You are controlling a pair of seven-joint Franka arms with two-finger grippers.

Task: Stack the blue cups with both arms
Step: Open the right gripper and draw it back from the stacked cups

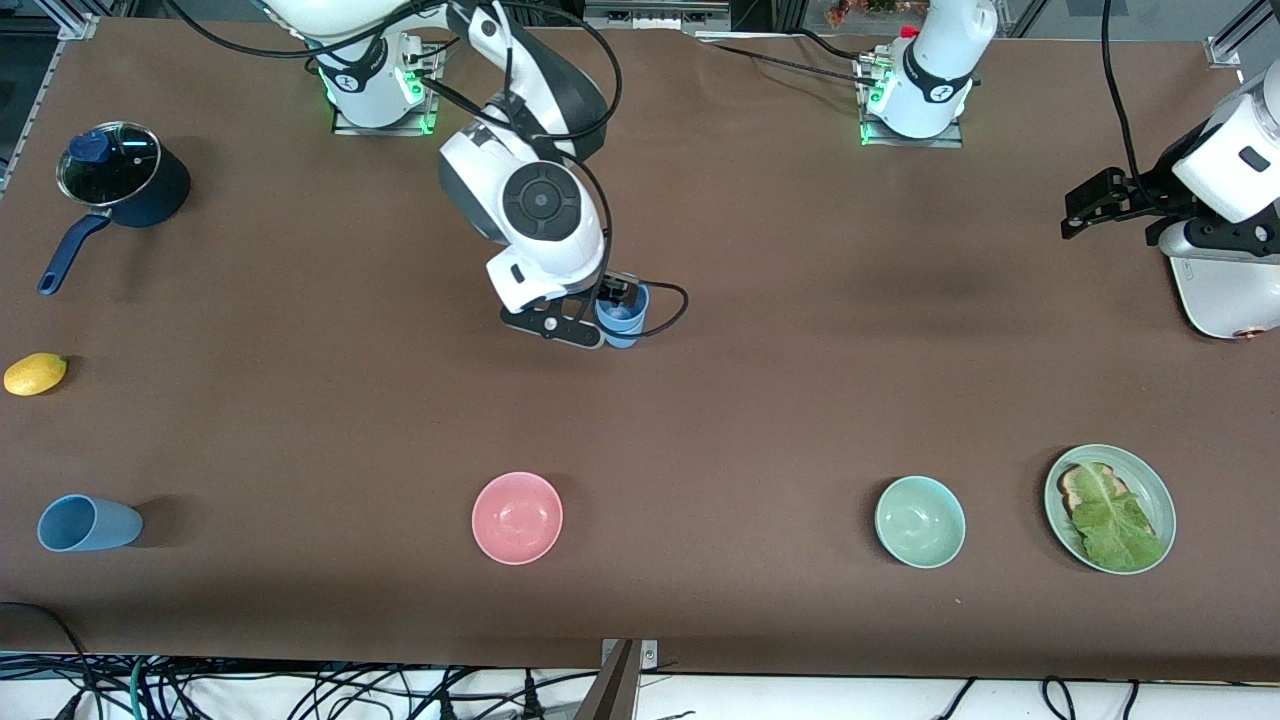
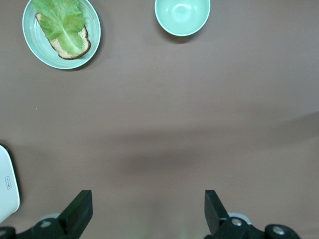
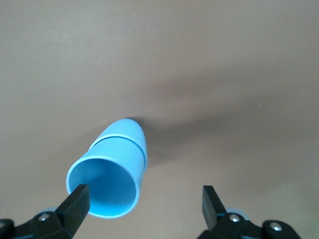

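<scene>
The right arm bends down mid-table, its right gripper (image 3: 144, 199) spread wide above two nested matte blue cups (image 1: 622, 318), gripping nothing. The left gripper (image 2: 148, 211) waits wide open over bare table beside the toaster (image 1: 1215, 290). A third tapered cup (image 1: 88, 523) lies tipped near the front camera.

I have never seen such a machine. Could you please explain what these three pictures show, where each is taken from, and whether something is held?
Two white robot arms work at a brown table. One picture looks down from across the table; the other two come from cameras on each wrist. The right hand is open above two stacked blue cups, not gripping them. The left hand waits open and empty beside a white toaster. Another blue cup lies on its side. Also there: a pink bowl, a green bowl, a plate with bread and lettuce, a lemon, a saucepan.
</scene>
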